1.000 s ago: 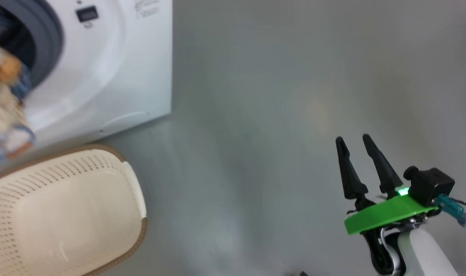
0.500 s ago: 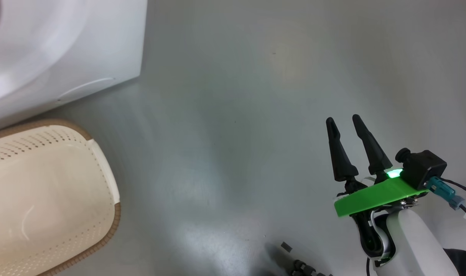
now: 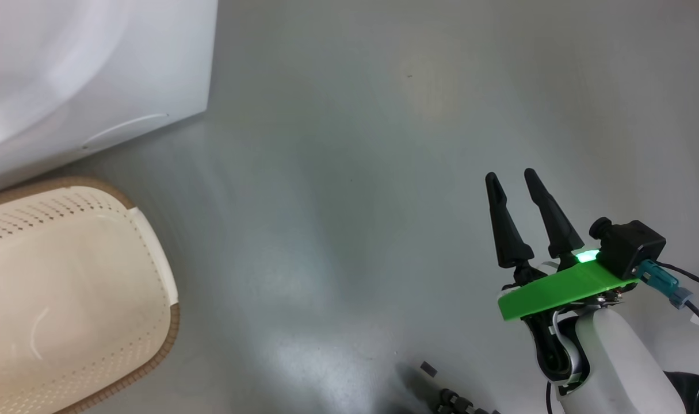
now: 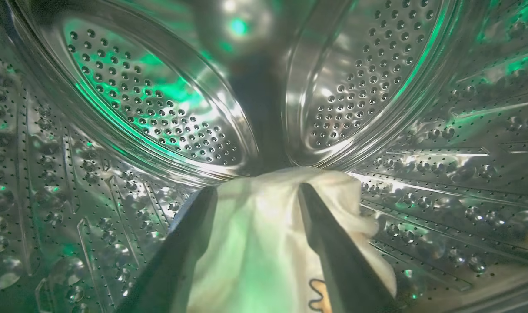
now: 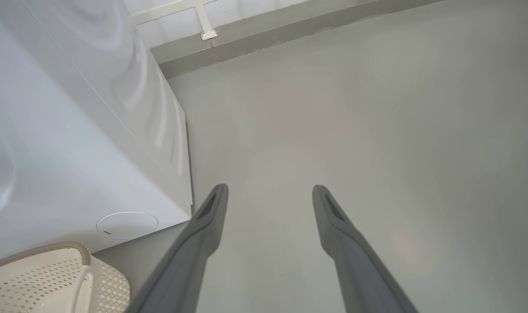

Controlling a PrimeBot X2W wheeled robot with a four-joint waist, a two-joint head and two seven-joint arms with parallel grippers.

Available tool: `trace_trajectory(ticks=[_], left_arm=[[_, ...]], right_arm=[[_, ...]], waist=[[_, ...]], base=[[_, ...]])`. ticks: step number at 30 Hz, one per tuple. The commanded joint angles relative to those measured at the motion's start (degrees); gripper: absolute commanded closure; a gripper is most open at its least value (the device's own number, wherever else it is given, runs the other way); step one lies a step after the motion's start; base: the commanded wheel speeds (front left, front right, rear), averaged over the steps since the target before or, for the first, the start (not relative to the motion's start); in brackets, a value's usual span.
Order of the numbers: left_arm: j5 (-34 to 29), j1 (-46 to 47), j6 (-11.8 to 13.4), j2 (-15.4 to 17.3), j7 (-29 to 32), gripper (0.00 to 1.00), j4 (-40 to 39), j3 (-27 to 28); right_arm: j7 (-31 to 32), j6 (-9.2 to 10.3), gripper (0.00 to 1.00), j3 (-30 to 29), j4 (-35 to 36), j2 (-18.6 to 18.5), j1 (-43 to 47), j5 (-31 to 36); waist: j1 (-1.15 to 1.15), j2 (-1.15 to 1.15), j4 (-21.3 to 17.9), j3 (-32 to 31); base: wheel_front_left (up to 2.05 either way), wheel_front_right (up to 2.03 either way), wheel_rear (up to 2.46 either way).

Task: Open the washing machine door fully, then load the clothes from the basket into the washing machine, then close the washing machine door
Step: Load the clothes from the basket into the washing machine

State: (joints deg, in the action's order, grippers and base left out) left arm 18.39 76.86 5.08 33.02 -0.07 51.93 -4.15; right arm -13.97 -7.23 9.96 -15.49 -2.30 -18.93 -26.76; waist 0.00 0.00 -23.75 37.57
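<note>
Left pincer (image 4: 257, 188) spread over clothes (image 4: 259, 243), seemingly loose, inside washing machine (image 4: 151, 108).

White washing machine (image 3: 125, 69), cream perforated basket (image 3: 50, 213), brown rim, cream clothes (image 4: 255, 234)

The drum (image 4: 159, 113) is shiny perforated steel, the clothes (image 4: 255, 243) soft cream cloth, the basket (image 3: 50, 210) matt perforated plastic.

Floor (image 3: 349, 172): grey, glossy, pale glare patches.
Strip (image 5: 290, 37): grey-green, along floor's far edge, foot of wall.
White bar (image 5: 201, 17): above strip, small foot at its end.
Scrap (image 3: 428, 370): small, dark, on floor; blurred, possibly a loose chip.
</note>
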Motion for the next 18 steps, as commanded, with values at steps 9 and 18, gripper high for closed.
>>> trace_trajectory(ticks=[9,18], left_arm=[[4.2,-4.8,-0.8,-0.9,-5.6,0.0,3.7,2.8],[6.7,-17.3,-1.6,-6.5,-12.3,0.0,5.8,3.4]], right_arm=[[-0.5,-0.25,0.0,-1.3,0.9,-0.7,0.7,2.0],[2.9,-0.25,0.0,-5.3,3.4,-1.7,4.3,5.3]], waist=[[0.0,0.0,2.7,-5.1],[0.0,0.0,6.6,-13.1]], base=[[0.0,0.0,0.0],[0.0,0.0,0.0]])
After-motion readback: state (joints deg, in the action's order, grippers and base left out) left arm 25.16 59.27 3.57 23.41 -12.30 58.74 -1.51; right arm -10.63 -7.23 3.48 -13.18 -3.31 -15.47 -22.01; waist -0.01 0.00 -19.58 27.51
